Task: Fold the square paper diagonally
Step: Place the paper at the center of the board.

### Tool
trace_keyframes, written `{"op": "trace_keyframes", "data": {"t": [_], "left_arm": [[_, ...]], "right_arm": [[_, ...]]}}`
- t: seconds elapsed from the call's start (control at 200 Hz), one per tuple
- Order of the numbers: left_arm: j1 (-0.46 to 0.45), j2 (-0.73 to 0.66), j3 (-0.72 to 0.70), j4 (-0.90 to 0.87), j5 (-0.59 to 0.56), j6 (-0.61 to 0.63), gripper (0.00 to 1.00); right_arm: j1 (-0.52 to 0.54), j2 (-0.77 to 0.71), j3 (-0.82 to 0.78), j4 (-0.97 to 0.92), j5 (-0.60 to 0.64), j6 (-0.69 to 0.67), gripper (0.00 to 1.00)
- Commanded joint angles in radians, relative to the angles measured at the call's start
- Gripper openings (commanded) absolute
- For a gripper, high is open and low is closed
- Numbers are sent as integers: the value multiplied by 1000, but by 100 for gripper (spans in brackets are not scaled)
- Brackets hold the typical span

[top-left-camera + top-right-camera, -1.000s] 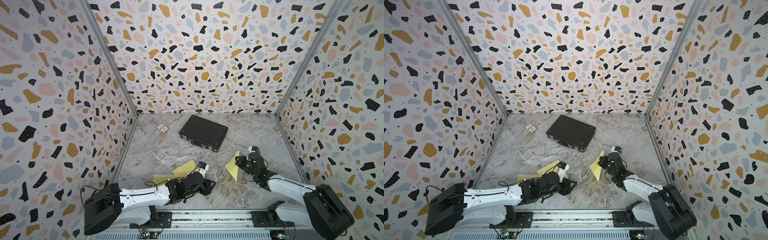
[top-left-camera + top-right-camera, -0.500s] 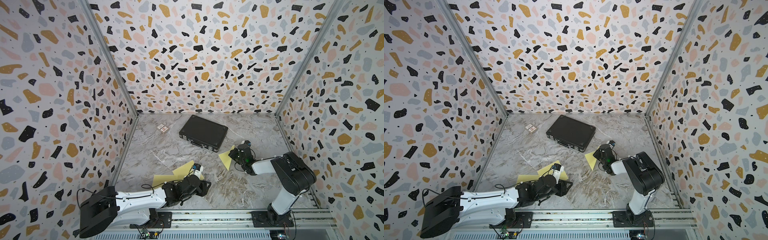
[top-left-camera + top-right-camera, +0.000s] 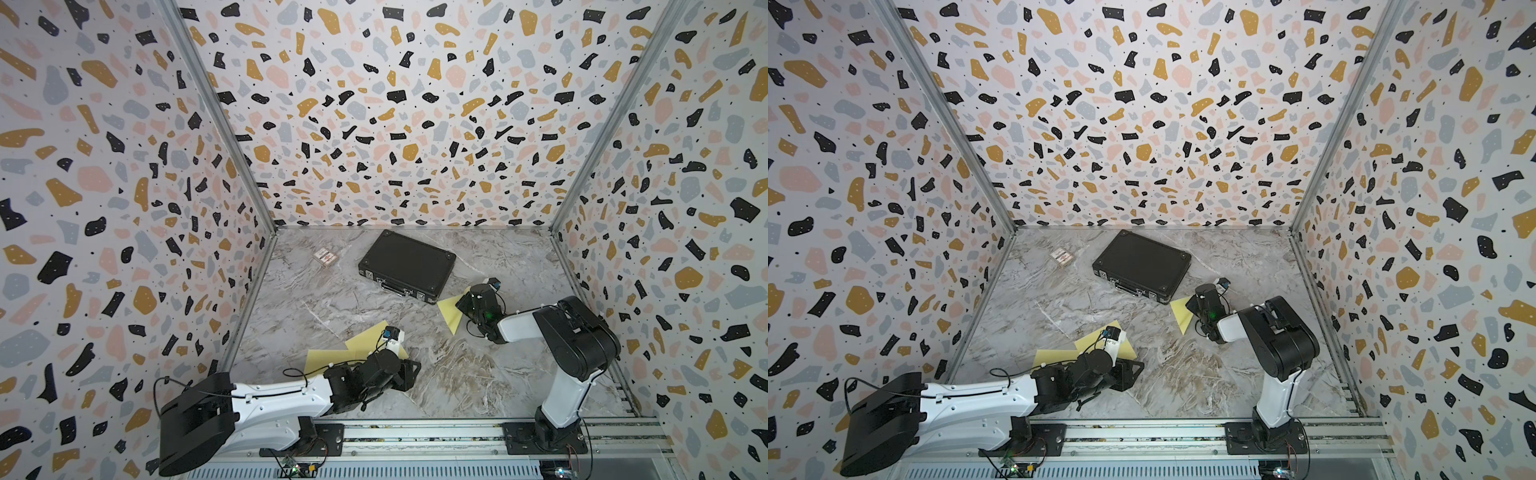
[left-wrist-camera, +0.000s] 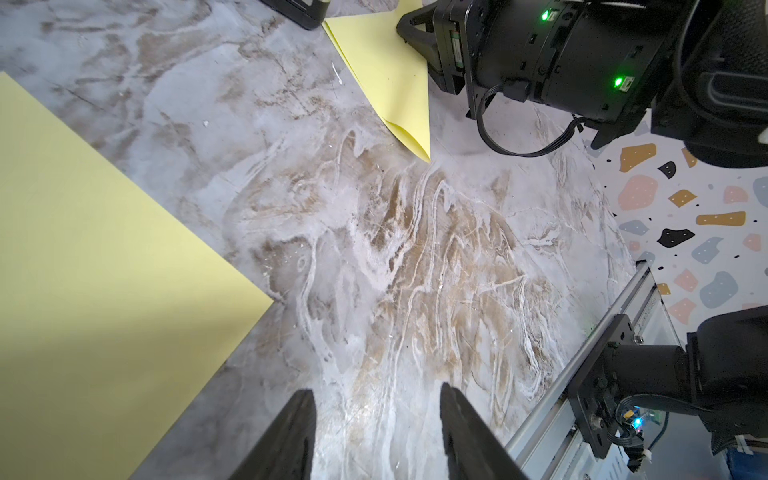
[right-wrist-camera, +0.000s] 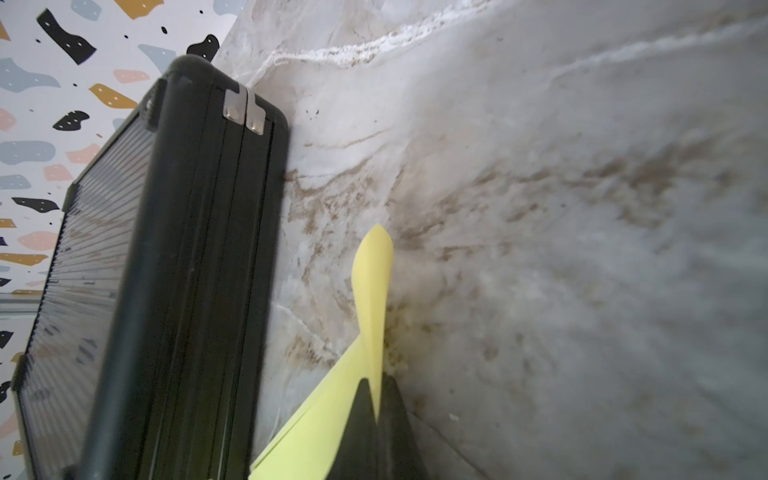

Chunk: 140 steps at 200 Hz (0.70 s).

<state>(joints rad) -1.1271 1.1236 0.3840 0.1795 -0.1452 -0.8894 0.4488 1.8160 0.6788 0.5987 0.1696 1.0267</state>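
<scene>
we judge the thin pale-yellow folded paper sheet (image 3: 451, 316), resting on the marbled bench (image 3: 478, 374) just beside the black hard case (image 3: 407, 264), light, limp and easily creased, best pinched near a tip, where our right pincer (image 5: 377, 399) is clamped on it, while the left pincer (image 4: 376, 397) hangs half open and empty.

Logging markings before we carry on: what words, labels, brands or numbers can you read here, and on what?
No text reads clearly in any view.
On the small packet near the back wall: reddish print, too small to read.
On the white camera housing on the left wrist: tiny dark marks, too blurred to read.
On the black case: no label visible.
On the folded yellow paper: nothing printed.
</scene>
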Motion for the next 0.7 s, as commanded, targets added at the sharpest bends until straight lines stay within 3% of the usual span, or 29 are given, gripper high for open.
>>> {"op": "trace_keyframes", "data": {"t": [0.0,0.185,0.345,0.536,0.696], "left_arm": [[6,-13,1,-9,-25,-16,52],[5,-17,0,-17,-16,-32,52],[5,-30,-9,-32,-20,-43,52],[6,-84,-10,-94,-53,-48,52],[5,-111,-2,-150,-78,-37,52]], "right_arm": [[1,21,35,-21,22,21,3],[25,27,54,-13,37,18,3],[38,20,65,-28,38,12,10],[44,15,68,-36,28,-7,34],[43,-63,87,-176,37,-71,52]]}}
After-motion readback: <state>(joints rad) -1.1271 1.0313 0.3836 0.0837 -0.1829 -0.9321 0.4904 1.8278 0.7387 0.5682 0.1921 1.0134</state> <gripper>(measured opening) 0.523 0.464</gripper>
